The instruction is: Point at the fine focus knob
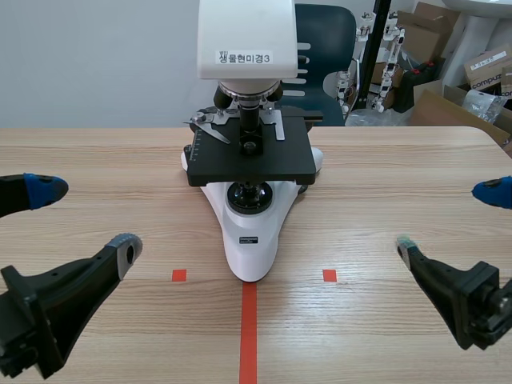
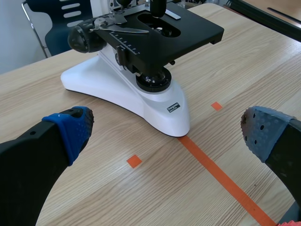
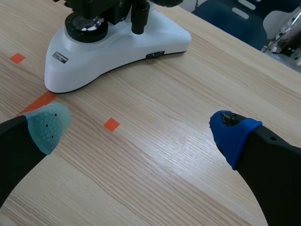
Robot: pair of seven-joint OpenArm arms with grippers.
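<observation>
A white microscope (image 1: 250, 232) with a black stage (image 1: 252, 156) stands upright at the table's middle, its base tip on the red tape line. In the left wrist view a black focus knob (image 2: 83, 38) sticks out from the microscope's (image 2: 117, 89) side, beside the stage; I cannot separate its fine part from its coarse part. My left gripper (image 1: 86, 218) hangs open at the near left, well short of the microscope and touching nothing. My right gripper (image 1: 448, 218) is open at the near right, also apart from the microscope (image 3: 117, 47). Both grippers (image 2: 167, 136) (image 3: 138, 128) hold nothing.
Wooden table (image 1: 384, 184) with bare surface on both sides of the microscope. A dark blue chair (image 1: 324, 40) stands behind the far edge. Cardboard boxes (image 1: 472, 72) and a metal frame sit at the back right, off the table.
</observation>
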